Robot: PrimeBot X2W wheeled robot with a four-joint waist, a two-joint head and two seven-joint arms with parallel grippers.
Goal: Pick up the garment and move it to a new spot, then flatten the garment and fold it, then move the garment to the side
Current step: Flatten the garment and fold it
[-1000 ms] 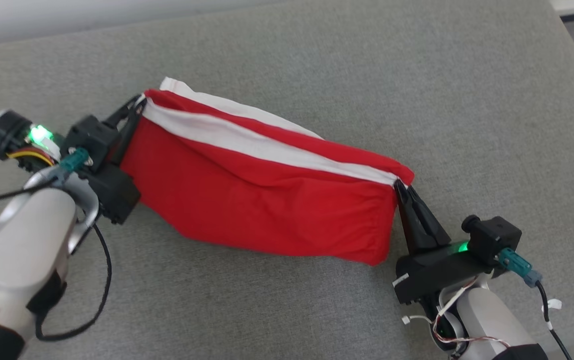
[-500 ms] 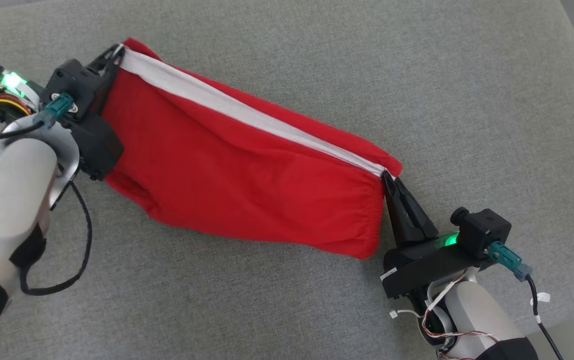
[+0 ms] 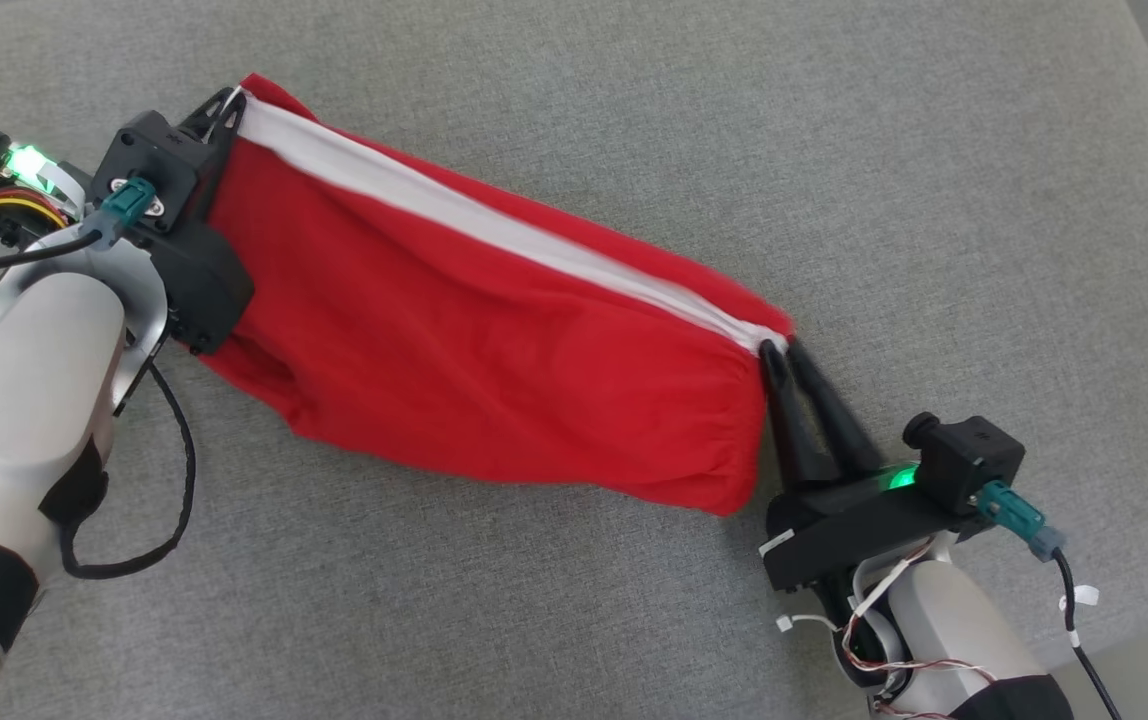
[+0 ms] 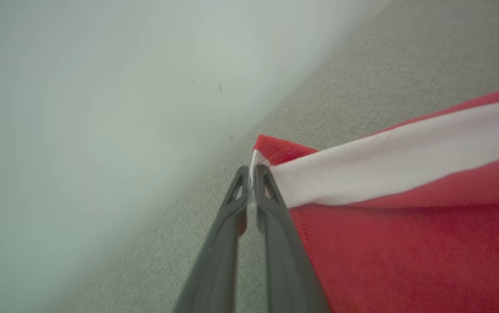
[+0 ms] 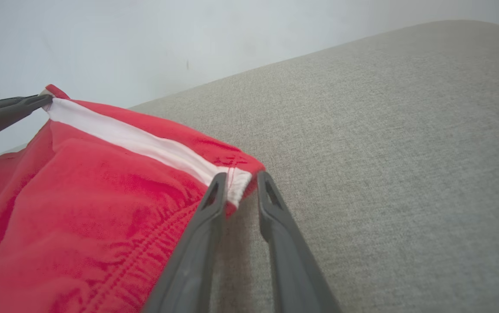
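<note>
In the head view, the garment (image 3: pixel 484 330) is pulled out long between the two arms. Its long axis runs from the left gripper (image 3: pixel 231 100) at the upper left down to the right gripper (image 3: pixel 784 352) at the lower right, with the white stripe (image 3: pixel 494 235) along the far edge. So each arm has its own end, and the cloth lies inward from both sets of fingers. It sits over the grey fabric surface (image 3: pixel 884 150), but I honestly can't tell if the lower red part is resting on it or just hanging close. The right fingers look like a narrow V here, not pressed together.

Left wrist view: the left gripper (image 4: pixel 251 171) is clamped tight on the very corner, and a sliver of the white stripe (image 4: pixel 384 174) is squeezed between the tips. The rest of the garment (image 4: pixel 406 252) spreads off to the right of the fingers.

Right wrist view is the interesting one. The right gripper (image 5: pixel 240 176) has its fingers clearly parted. The white corner sits in the gap, against the left-hand finger and short of the other one, so to me that's not a real pinch. The garment (image 5: pixel 80 195) stretches away to the left, up to the left gripper (image 5: pixel 47 99) at the far corner.

My guess is we're at the lay-it-out-flat stage. Whatever comes next depends on that right corner, since only the left end is properly held.
</note>
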